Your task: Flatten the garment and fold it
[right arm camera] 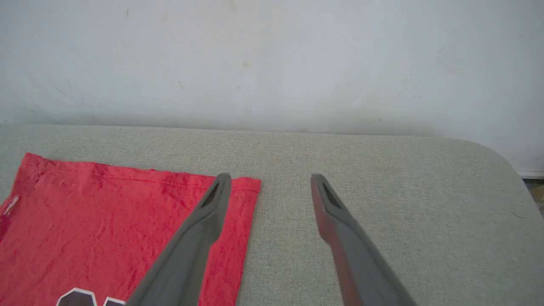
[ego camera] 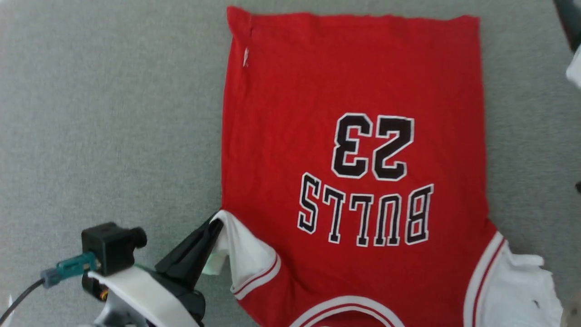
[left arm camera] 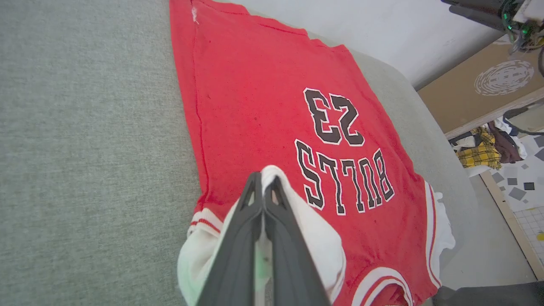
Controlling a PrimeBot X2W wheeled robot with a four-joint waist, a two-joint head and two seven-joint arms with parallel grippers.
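Head view shows the garment [ego camera: 354, 91] lying front up and mostly flat on the grey padded table [ego camera: 113, 113]. Its hem is at the far side and its collar toward the robot, so the black "BULLS 23" lettering reads upside down. At the robot's left, the left gripper [ego camera: 213, 229] is clenched on the garment's white sleeve [ego camera: 247, 259], which bunches around the dark fingertips [left arm camera: 255, 187] and curls in over the red front. The other sleeve [ego camera: 517, 290] lies rumpled at the near right. In the right wrist view the right gripper [right arm camera: 270, 182] has its jaws spread with nothing between them, above the table by the hem's far right corner; it does not touch the cloth. Beyond the table's rounded edge, the left wrist view shows a heap of clothes [left arm camera: 484, 151], one yellow plaid; whether a container holds them cannot be told.
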